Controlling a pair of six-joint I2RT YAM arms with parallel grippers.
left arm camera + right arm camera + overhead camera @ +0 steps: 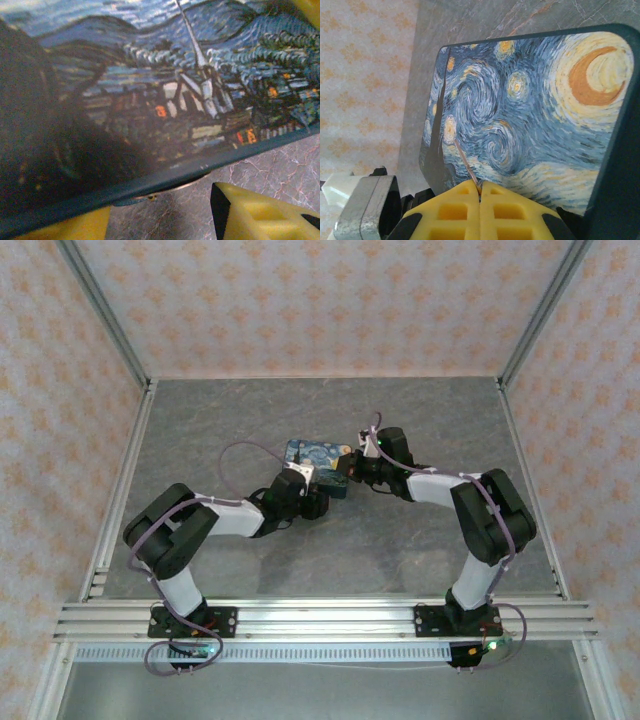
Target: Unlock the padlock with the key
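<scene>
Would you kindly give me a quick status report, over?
Left gripper open at painted box edge. Right gripper shut on thin key. It lies between both grippers.

Left wrist: left fingers (260, 217) are cropped by the bottom edge. The box (190, 100) overruns the frame, and above the left-hand finger it is a dark blur. A small metal bit (150, 198) between the fingers is too blurred to ID. Finger-to-box contact is unclear.
Right wrist: right fingers (505, 210) are cropped at the bottom, and the key (465, 162) has its base buried between the tips.
Top view: detail at the left gripper (322, 492) is too small to resolve.
</scene>
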